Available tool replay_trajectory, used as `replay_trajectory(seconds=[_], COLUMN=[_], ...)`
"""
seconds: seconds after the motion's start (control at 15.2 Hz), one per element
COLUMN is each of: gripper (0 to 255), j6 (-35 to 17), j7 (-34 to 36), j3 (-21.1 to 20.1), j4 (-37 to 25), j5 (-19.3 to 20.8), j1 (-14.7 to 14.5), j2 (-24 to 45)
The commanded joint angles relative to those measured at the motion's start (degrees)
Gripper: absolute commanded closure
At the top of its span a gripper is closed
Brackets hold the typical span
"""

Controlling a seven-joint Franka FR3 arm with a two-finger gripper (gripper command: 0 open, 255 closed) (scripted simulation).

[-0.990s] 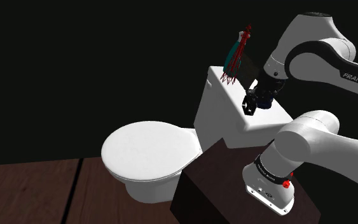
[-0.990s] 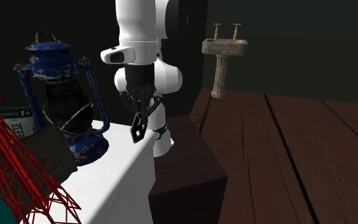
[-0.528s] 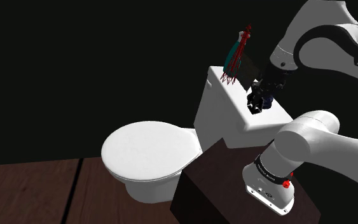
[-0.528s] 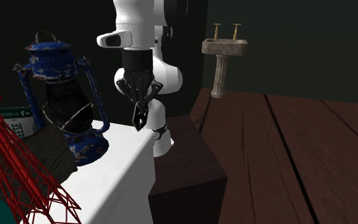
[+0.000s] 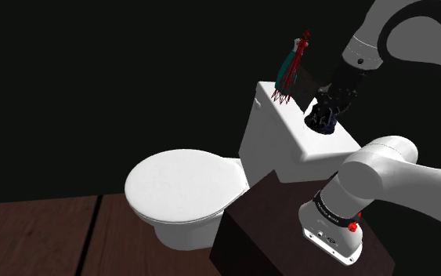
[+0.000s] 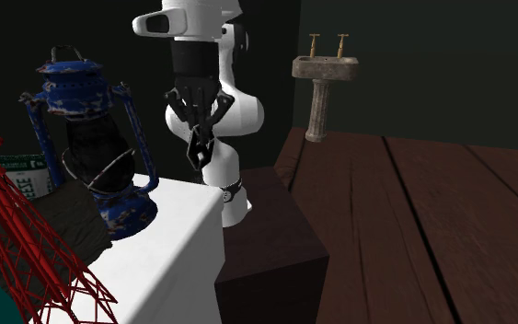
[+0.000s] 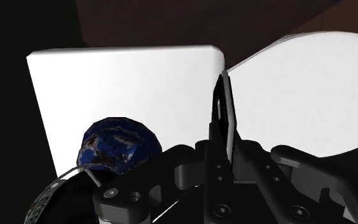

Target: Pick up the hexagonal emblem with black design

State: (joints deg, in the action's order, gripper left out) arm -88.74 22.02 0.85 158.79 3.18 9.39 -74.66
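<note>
Looking along the hand first, we saw the gripper (image 7: 225,154) clamped on the hexagonal emblem (image 7: 227,118), a thin flat plate held edge-on between the two black fingers. So the task's thing was already in the grasp: it stuck straight out past the fingertips, with its flat faces against the pads. In the second exterior view the emblem (image 6: 199,149) hung point-down below the gripper (image 6: 196,127), dark and upright, clear of the white tank lid (image 6: 169,248) with open air between them. The blue lantern (image 6: 91,138) stood on that lid just beside the hand, close enough that we judged a sideways swing could clip it. A red wire tower (image 6: 13,239) sat nearer that camera. The wrist pointed straight down, and the forearm rose vertically out of the picture's top. In the shoulder view the arm arched in from the upper right, with the gripper (image 5: 320,118) over the tank's end nearest the dark stand (image 5: 265,227). Farther off were the closed toilet seat (image 5: 179,184) and, in the second exterior view, a pedestal sink (image 6: 324,92) on the wood floor. We judged the pick essentially made, with only more clearance left to gain.
</note>
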Motion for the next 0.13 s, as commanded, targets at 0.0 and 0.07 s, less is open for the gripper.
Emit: replay_trajectory(seconds=[0.0,0.07], gripper=[255,255], j6=[0.66,0.67], j7=[0.09,0.2], j3=[-0.33,-0.26], j4=[-1.04,-1.04], j5=[0.05,0.13], j1=[-0.05,-0.19], j2=[1.21,1.21])
